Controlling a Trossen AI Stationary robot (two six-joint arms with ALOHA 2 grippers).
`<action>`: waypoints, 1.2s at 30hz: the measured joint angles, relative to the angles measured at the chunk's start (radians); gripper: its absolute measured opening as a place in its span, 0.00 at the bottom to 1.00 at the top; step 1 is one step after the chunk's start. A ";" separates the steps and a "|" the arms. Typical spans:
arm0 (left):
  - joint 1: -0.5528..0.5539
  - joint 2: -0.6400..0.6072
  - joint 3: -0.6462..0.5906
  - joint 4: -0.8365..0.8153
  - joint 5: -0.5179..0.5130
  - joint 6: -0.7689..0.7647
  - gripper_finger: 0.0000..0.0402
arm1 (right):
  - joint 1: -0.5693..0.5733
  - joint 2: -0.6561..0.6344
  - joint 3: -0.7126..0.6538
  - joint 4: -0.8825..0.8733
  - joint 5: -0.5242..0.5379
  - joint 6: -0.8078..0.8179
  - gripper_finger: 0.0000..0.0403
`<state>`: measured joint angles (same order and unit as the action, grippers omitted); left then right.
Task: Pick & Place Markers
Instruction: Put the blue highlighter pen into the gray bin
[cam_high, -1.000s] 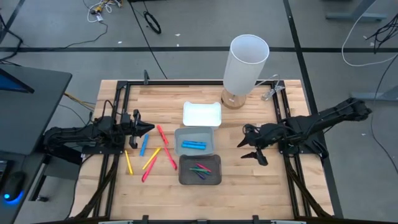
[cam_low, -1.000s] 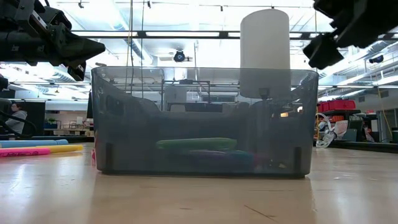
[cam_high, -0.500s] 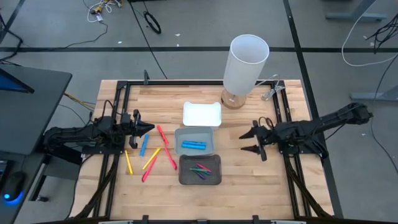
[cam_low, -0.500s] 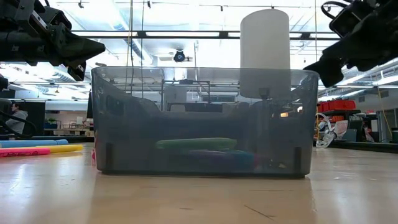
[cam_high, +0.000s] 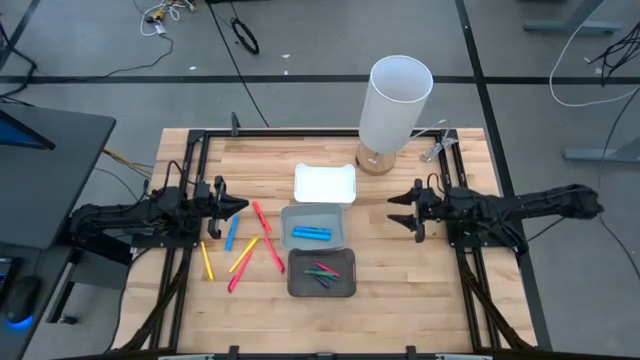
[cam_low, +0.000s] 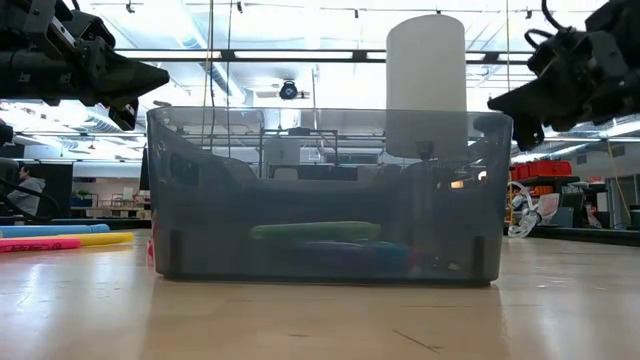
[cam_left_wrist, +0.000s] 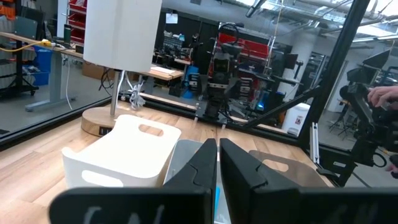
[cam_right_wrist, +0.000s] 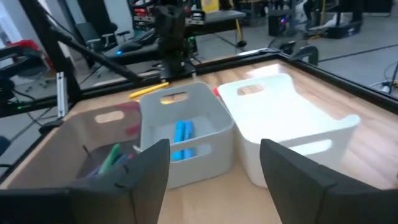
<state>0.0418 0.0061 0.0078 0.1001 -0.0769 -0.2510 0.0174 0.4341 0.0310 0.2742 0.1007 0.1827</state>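
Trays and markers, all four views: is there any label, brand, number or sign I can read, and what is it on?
No readable text in any view.
White tray, light grey tray, dark tray: no markings show.
Markers on the table and blue markers in the light grey tray: any print is too small to read.
White cylinder: blank.
Room behind, left wrist view: signs and screens too blurred to read.

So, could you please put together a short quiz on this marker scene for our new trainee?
1. True or false: the white tray holds markers.
2. Which tray holds the blue markers: A white, B light grey, C dark?
3. Fill in: the right gripper is ____, the left gripper shut.

Key: 1 false, it shows none; 2 B, the light grey tray; 3 open.
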 joint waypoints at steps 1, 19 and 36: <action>0.000 0.000 0.000 0.000 0.000 0.000 0.06 | -0.007 -0.013 -0.014 0.001 0.000 0.003 0.62; 0.000 0.000 0.000 0.000 0.000 0.000 0.06 | -0.210 -0.194 -0.015 -0.200 0.252 -0.071 0.62; 0.000 0.000 0.000 0.000 0.000 0.000 0.06 | -0.411 -0.405 -0.014 -0.208 0.303 -0.119 0.62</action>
<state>0.0419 0.0061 0.0077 0.1001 -0.0769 -0.2508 -0.3941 0.0296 0.0170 0.0658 0.4038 0.0633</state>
